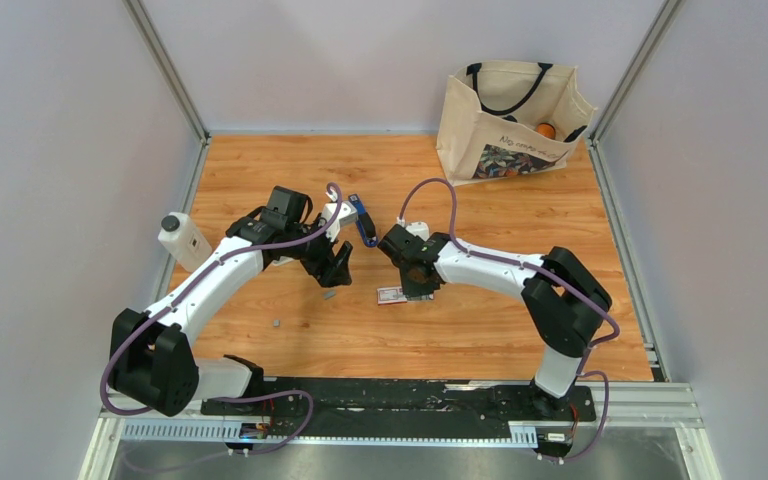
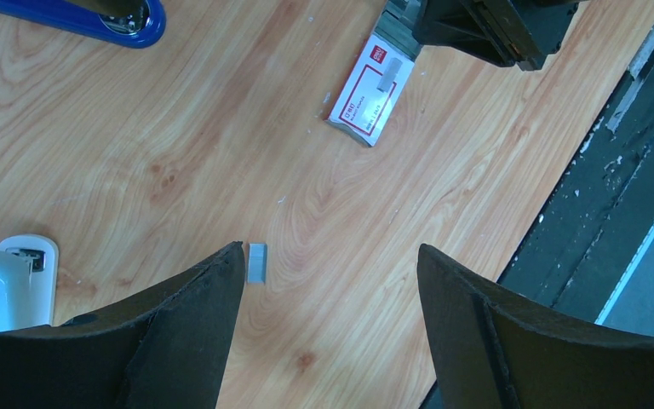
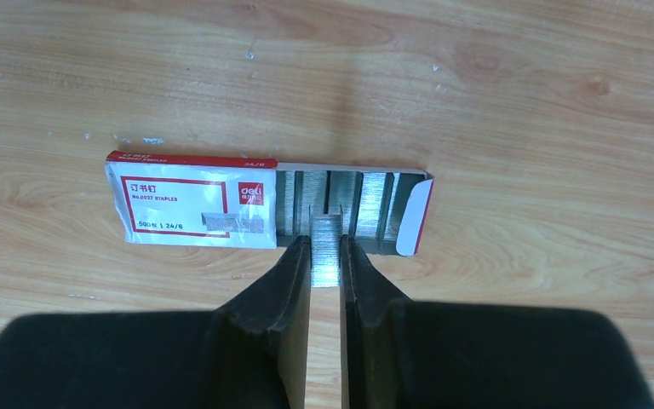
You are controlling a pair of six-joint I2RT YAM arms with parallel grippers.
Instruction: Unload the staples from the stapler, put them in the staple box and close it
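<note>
Over the open box (image 3: 192,210), right end effector (image 3: 326,249) pinches staples (image 3: 326,228).

The blue stapler (image 1: 361,216) with a black top sits mid-tabletop (image 1: 480,330). A short grey strip of staples (image 2: 257,262) lies flat on the wood. A second strip (image 3: 326,232) is pinched in the right claw (image 3: 326,256).

The label of the white-and-red box (image 3: 192,210) shows Chinese characters at its top left, "STAPLES" and "24/6" below these, and the brand "deli" at its right end. The print on the cloth bag (image 1: 508,110) is unreadable.
</note>
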